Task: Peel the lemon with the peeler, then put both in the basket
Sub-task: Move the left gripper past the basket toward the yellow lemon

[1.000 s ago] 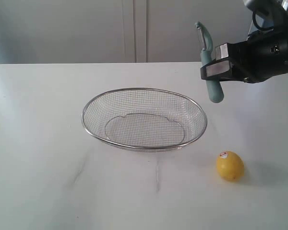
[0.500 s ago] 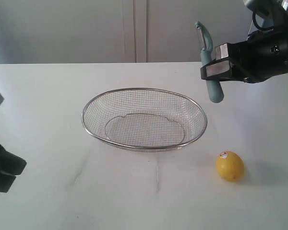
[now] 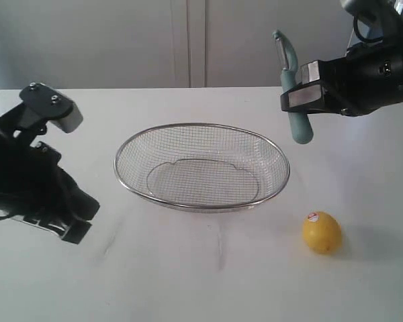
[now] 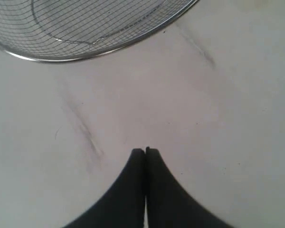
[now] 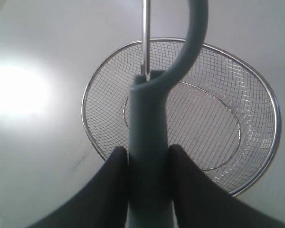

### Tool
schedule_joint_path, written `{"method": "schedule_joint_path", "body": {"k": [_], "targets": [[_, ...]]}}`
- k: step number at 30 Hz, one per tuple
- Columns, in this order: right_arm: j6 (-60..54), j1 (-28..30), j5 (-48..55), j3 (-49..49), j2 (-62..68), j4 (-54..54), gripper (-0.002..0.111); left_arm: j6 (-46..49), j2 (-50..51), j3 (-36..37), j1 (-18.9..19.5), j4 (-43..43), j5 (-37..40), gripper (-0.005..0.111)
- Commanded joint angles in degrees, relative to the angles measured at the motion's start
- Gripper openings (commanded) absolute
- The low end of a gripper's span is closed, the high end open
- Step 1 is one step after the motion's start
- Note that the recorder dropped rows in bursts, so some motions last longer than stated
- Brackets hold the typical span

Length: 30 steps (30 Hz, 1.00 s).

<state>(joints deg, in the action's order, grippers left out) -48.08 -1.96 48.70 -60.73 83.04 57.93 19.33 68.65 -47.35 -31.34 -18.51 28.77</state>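
The basket [image 3: 203, 125], a wide shallow oval of silver wire mesh with a thick smooth metal rim, sits in the middle of the matt white table [image 3: 188, 282]. The lemon [image 3: 322, 232], small, round and yellow with a tiny red-and-white sticker [image 3: 313, 217] near its top, lies on the table outside the basket, near its right end and towards the front. The right gripper [image 3: 297, 100] hangs in the air beside the basket's right end, its black fingers pinching the smooth pale teal handle of the peeler [image 3: 301, 129], which stands nearly upright with its curved head and thin metal blade up. The left gripper [image 4: 145, 152] hovers over the table left of the basket, its two dark tapered fingers pressed together with nothing between them
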Motion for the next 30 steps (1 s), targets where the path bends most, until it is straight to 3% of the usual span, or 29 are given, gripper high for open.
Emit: {"method": "schedule_joint_path", "body": {"k": [1,18,30], "targets": [[-0.1,0.3,-0.1,0.2,-0.2,0.9,0.000,-0.6,2.7,-1.5,-2.9,-0.2,-1.2,0.000],[-0.8,0.3,0.4,0.2,-0.2,0.9,0.000,-1.3,12.4,-6.0,-13.8,2.0,-11.9,0.000],[-0.8,0.3,0.4,0.2,-0.2,1.0,0.000,1.1,18.1,-6.0,-19.5,3.8,-18.3,0.000]]}}
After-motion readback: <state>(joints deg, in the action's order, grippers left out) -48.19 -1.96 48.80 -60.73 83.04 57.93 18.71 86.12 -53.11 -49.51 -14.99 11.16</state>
